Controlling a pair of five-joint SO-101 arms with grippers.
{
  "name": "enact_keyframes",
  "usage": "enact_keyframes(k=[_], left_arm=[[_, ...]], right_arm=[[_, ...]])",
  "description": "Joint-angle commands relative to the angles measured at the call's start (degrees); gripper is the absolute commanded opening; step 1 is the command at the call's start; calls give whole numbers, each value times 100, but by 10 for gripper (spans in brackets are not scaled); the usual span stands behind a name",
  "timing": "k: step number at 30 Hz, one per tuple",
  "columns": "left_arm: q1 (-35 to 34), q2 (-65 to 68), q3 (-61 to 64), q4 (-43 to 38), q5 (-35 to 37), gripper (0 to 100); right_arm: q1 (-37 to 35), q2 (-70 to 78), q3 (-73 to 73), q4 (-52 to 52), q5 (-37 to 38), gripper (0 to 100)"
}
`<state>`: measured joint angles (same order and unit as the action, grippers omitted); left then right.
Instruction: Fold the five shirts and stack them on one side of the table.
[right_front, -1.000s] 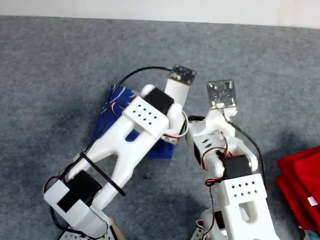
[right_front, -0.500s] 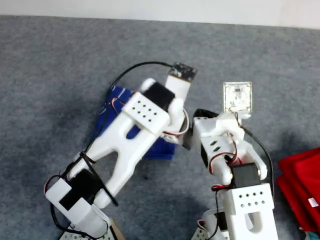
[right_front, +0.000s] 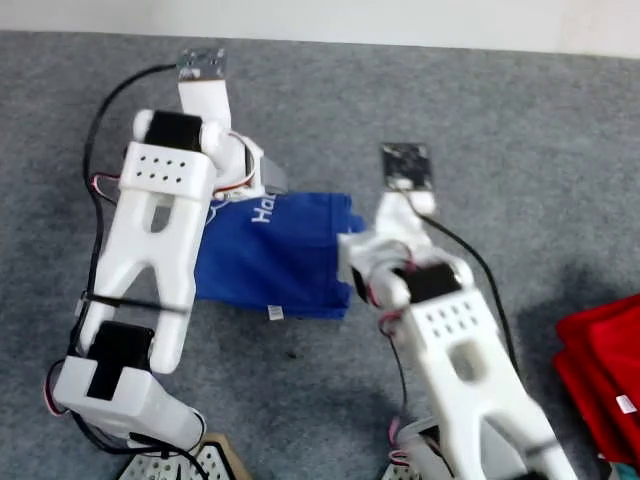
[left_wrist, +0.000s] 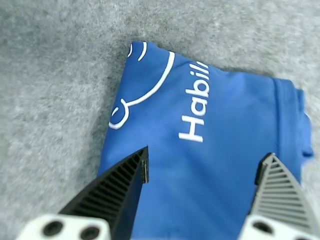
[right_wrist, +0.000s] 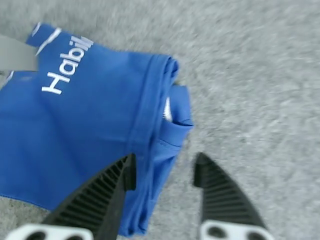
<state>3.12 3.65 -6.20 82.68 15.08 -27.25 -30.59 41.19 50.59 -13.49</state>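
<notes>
My arms swung apart, baring the folded blue fabric shirt (right_front: 270, 265). Left gripper (left_wrist: 207, 155) and right gripper (right_wrist: 165, 157) gape empty; stacking looks next.

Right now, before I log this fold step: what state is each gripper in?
Left gripper: open, holding nothing, above the blue shirt.
Right gripper: open, holding nothing, at the shirt's edge.

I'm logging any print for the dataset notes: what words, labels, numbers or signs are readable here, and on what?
White lettering on the blue shirt: a word cut off at the fold, not readable whole.
White tag at its hem: too small to read.
White label on the red shirts: too small to read.
</notes>
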Motion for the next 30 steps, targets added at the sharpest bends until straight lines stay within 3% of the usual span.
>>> enact_keyframes(k=[1,7,19,26,30], left_arm=[[-198,-154,848,-1169,149,348],[-444,-154,1332,-1767,158,348],[-479,-154,1385,-1758,158,348],[-488,-154,1385,-1758,158,348],[-497,-154,1385,-1758,158,348]], right_arm=[[-303,840,-769,66,-229,291],[-400,1912,-1095,31,-273,302],[-418,3284,-1174,-576,-598,303],[-848,3503,-1174,-611,-862,299],[-1024,3626,-1191,-778,-826,214]])
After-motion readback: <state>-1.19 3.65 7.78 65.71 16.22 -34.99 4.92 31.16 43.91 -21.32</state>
